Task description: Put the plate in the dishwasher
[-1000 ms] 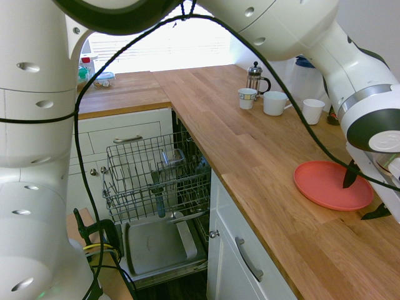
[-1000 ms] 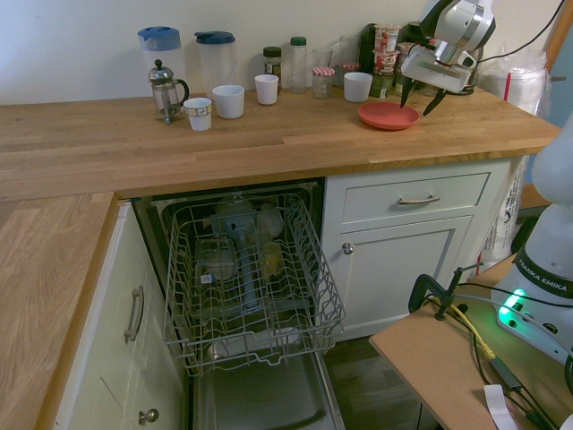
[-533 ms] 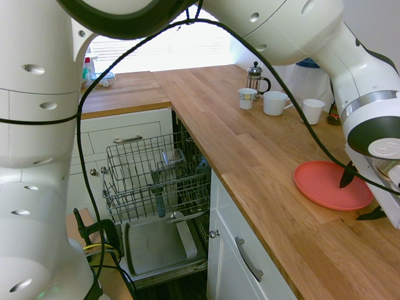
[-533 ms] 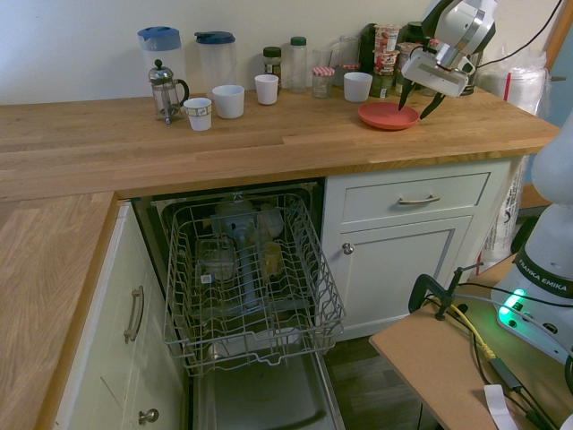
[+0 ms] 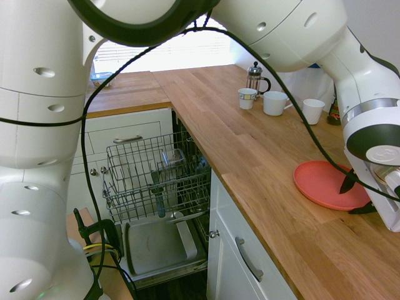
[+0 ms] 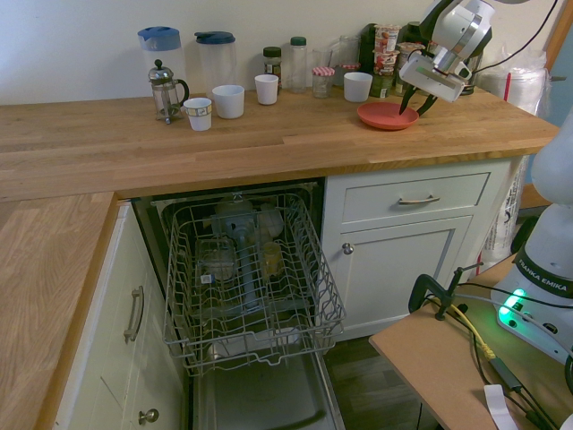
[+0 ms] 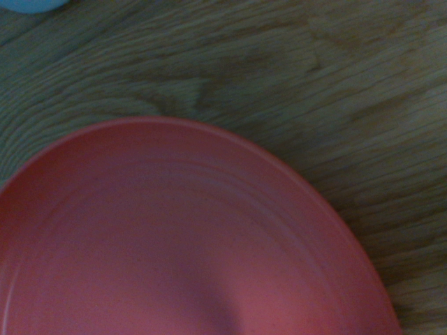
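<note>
The coral-red plate [image 5: 324, 184] lies flat on the wooden counter, set back from its front edge, and fills most of the wrist view [image 7: 174, 237]. My gripper [image 5: 355, 195] is above the plate's right rim, tilted. One dark finger is over the plate's inside and the other is just outside the rim. The jaws stand apart, narrowed above the rim. From the other side, the gripper [image 6: 414, 103] sits above the right edge of the plate [image 6: 383, 115]. The dishwasher [image 5: 153, 172] stands open under the counter, its wire rack [image 6: 246, 269] pulled out with a few items inside.
White mugs [image 5: 274, 102] and a French press [image 5: 254, 76] stand further back on the counter. Jugs [image 6: 159, 43], jars and bottles [image 6: 298, 64] line the wall behind the plate. White cabinet drawers [image 6: 416, 199] sit below the plate. The lowered dishwasher door [image 5: 156, 240] juts out at floor level.
My gripper has barely moved and its fingers have drawn closer together. The plate has not moved.
</note>
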`<state>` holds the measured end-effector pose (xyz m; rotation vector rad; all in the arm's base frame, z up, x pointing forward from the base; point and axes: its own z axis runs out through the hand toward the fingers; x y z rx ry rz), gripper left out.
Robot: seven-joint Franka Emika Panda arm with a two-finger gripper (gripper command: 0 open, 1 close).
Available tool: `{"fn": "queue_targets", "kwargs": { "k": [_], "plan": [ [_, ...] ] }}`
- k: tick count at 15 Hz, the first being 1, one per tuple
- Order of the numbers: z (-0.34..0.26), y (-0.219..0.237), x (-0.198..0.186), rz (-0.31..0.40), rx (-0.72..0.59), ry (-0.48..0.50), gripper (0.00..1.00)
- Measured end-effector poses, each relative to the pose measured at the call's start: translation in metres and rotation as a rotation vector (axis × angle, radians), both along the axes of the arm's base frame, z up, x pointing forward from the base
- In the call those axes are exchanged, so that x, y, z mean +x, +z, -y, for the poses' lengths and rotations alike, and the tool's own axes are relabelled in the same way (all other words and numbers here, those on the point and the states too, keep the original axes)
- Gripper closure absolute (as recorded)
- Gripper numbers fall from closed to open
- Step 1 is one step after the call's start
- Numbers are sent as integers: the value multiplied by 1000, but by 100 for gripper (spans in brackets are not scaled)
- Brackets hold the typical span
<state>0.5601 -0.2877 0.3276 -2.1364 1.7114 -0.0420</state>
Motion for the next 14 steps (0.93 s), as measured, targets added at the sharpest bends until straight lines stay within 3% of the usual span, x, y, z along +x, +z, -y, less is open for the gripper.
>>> {"fn": "queue_targets", "kwargs": {
  "k": [10,14],
  "plan": [
    [9,-5,0,26,52,31,100],
    [17,21,-2,72,43,68,100]
  ]
}}
